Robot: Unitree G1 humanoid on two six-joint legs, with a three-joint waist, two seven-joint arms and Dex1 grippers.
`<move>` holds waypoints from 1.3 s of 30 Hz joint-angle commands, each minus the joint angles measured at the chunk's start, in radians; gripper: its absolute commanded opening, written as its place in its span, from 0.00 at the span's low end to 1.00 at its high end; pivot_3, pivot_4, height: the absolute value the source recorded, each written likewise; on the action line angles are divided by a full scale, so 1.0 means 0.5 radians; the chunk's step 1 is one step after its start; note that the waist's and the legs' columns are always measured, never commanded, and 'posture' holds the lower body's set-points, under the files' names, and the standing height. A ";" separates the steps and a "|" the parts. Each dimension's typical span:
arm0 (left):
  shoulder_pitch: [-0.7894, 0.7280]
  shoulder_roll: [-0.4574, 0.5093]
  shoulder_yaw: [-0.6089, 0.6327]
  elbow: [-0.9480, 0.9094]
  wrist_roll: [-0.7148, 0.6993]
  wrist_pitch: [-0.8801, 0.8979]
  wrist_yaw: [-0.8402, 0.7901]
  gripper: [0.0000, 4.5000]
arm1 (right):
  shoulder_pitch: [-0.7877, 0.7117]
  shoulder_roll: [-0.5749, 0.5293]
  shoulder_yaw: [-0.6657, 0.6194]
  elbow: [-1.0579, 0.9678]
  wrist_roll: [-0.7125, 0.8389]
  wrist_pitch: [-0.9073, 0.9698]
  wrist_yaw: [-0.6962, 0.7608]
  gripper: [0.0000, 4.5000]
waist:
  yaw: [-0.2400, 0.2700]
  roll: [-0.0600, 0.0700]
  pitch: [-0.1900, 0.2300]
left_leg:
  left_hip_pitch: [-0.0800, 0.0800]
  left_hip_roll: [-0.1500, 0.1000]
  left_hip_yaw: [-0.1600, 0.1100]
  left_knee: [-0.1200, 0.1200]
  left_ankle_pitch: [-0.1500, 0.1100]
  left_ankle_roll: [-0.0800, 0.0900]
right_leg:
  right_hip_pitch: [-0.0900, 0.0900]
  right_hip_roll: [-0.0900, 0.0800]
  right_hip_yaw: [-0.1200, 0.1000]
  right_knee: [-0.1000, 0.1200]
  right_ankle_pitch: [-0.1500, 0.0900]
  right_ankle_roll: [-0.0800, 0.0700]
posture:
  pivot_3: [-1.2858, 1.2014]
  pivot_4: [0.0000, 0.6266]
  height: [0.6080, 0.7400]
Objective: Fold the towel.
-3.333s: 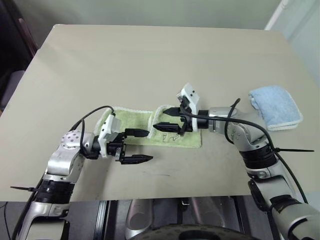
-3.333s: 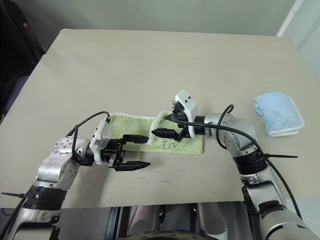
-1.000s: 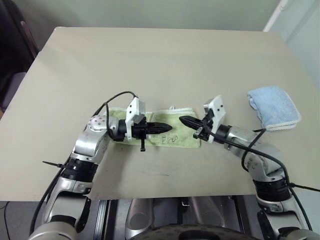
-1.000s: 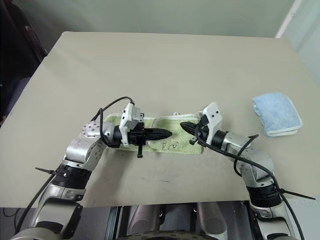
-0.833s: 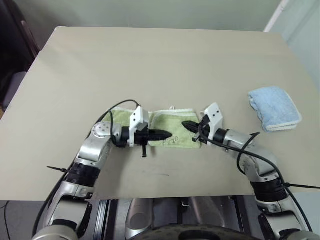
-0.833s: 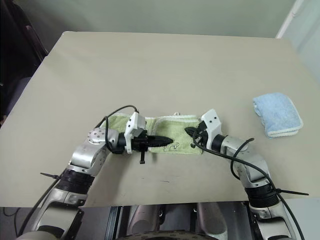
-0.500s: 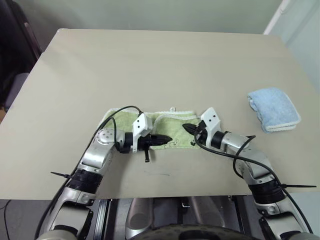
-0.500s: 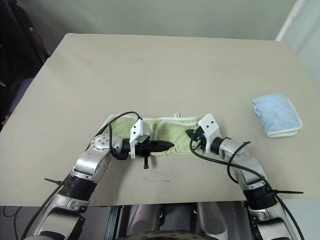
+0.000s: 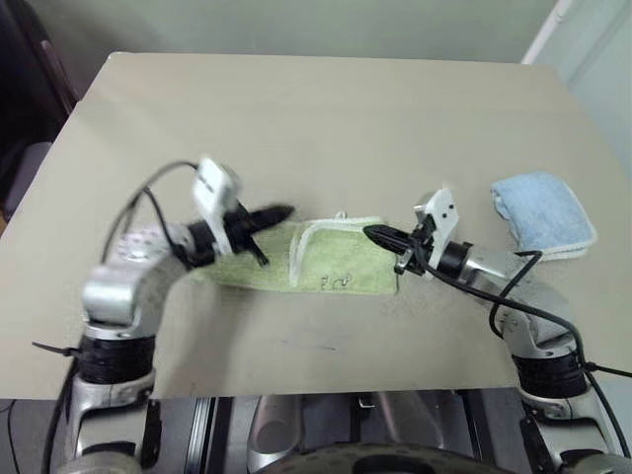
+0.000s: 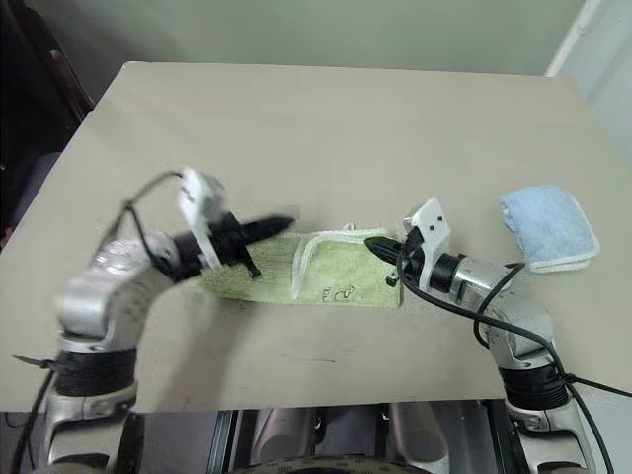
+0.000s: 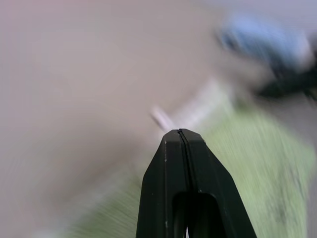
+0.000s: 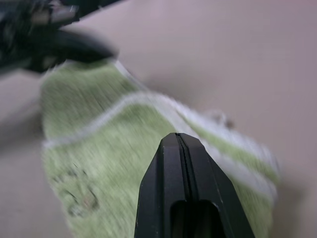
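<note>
The light green towel (image 9: 336,265) lies folded into a strip near the table's front edge, with a white-edged flap lying flat across its middle and a small logo (image 9: 338,281) on its front part. My left gripper (image 9: 281,212) is shut and empty, lifted above the towel's left half and pointing right. My right gripper (image 9: 373,234) is shut too, hovering just over the towel's right end and pointing left. In the right wrist view the shut fingers (image 12: 181,173) point over the green cloth (image 12: 114,148) toward the left gripper (image 12: 74,47).
A smaller light blue towel (image 9: 543,211) lies folded at the right side of the beige table (image 9: 316,128). The table's front edge (image 9: 296,393) runs close below the green towel. A dark chair stands off the table's left corner.
My left gripper has risen off the towel and swung left and away. The right gripper lifted slightly at the towel's right end. Both stayed shut; the towel's middle flap lies flat.
</note>
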State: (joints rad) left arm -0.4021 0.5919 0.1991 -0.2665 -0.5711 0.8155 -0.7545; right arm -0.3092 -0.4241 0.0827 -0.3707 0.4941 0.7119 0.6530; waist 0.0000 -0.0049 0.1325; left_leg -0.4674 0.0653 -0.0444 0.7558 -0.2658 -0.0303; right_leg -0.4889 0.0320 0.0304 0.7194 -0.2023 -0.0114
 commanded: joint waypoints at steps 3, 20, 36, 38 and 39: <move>-0.001 0.164 0.398 0.034 -0.353 0.522 0.105 0.00 | -0.097 -0.021 -0.031 -0.128 0.153 0.065 0.070 0.00 | -0.003 0.000 0.000 | 0.009 0.000 0.004 -0.016 0.004 -0.002 | 0.003 -0.001 0.003 -0.005 0.004 -0.008 | 0.52 0.24 0.68; 0.639 0.562 1.318 0.112 -1.066 1.506 0.205 1.00 | -0.242 -0.229 0.153 -0.196 0.251 0.001 0.564 0.82 | 0.009 -0.011 0.004 | 0.035 0.004 -0.004 -0.044 0.003 -0.023 | 0.018 0.010 0.000 -0.006 -0.016 -0.027 | 0.52 0.24 0.68; 0.617 0.456 1.221 0.757 -1.509 1.598 0.906 1.00 | -0.235 -0.106 0.123 -0.170 0.280 0.050 0.375 0.99 | 0.008 -0.014 0.006 | 0.062 0.022 -0.008 -0.046 0.002 -0.043 | 0.037 0.033 0.004 -0.005 -0.016 -0.035 | 0.52 0.24 0.68; 0.567 0.409 1.211 0.801 -1.613 1.598 1.008 1.00 | -0.236 -0.109 0.126 -0.161 0.264 0.037 0.364 0.99 | 0.015 -0.012 0.007 | 0.062 0.023 -0.008 -0.046 0.002 -0.045 | 0.037 0.034 0.003 -0.005 -0.016 -0.036 | 0.52 0.24 0.68; 0.547 0.390 1.207 0.820 -1.662 1.598 1.055 1.00 | -0.236 -0.111 0.127 -0.159 0.259 0.033 0.360 0.99 | 0.017 -0.013 0.007 | 0.062 0.022 -0.008 -0.046 0.002 -0.045 | 0.037 0.034 0.003 -0.005 -0.016 -0.036 | 0.52 0.24 0.68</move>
State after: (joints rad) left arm -0.1121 0.7963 0.8092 0.1323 -1.3421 1.6082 -0.2624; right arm -0.4179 -0.4799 0.1681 -0.4350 0.6233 0.7484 0.8420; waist 0.0084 -0.0112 0.1361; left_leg -0.4366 0.0764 -0.0484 0.7327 -0.2646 -0.0526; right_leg -0.4702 0.0489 0.0318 0.7169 -0.2104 -0.0295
